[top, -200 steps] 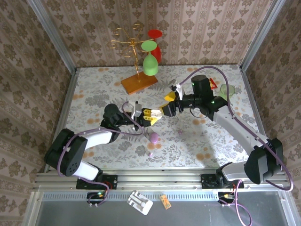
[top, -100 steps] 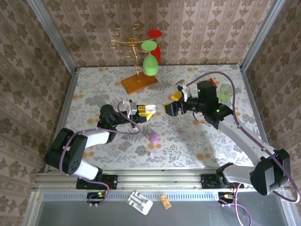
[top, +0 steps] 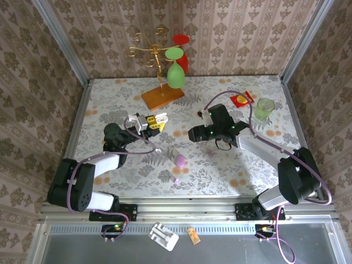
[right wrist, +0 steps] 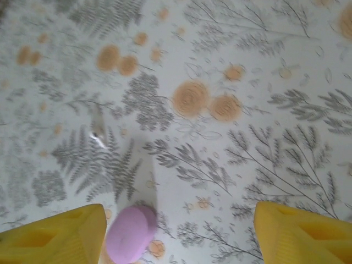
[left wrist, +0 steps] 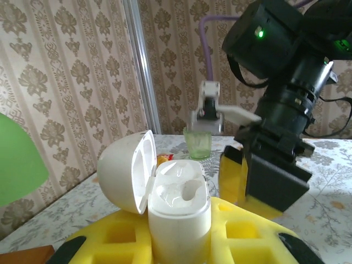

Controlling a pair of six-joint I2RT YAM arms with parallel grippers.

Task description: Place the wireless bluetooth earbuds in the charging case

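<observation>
Charging case (left wrist: 179, 212): cream-white, lid hinged open leftward, long axis upright, lower centre.
Left gripper (left wrist: 179, 242): yellow fingers clamped on it.
Right gripper (right wrist: 180, 214): fingers spread wide; lilac oval (right wrist: 131, 242) at lower left.

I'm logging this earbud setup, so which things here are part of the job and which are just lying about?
Job: open charging case in the left gripper; two tiny lilac earbuds.
Lying about: glass stand, green cup, red packet, lilac oval piece.
</observation>
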